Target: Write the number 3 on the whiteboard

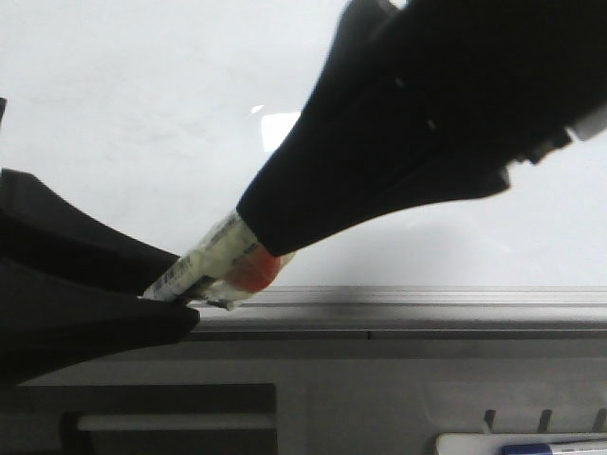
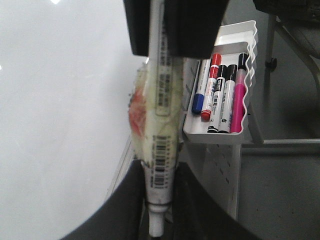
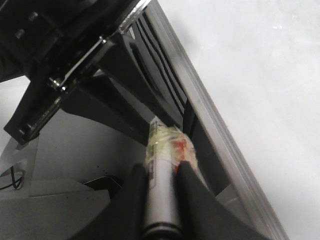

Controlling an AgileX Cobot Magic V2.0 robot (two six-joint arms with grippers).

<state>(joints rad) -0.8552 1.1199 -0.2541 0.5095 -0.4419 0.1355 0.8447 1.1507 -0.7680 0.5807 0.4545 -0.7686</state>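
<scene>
Two black end effectors, left (image 1: pixel 175 284) and right (image 1: pixel 261 242), were both clenched on one white barcode-labelled marker pen wrapped in yellowish tape (image 1: pixel 213 261), held low by the grey metal ledge (image 1: pixel 427 299) of the large glossy white whiteboard (image 1: pixel 142 114). No drawn 3 showed on the board. Judging from this, the handover called for one firm grip before the other let go, keeping the pen's axis steady.

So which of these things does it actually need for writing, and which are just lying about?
Needed:
- taped marker, held in both the left gripper and the right gripper
- whiteboard, no mark visible on it

Lying about:
- white tray
- spare markers in it
</scene>
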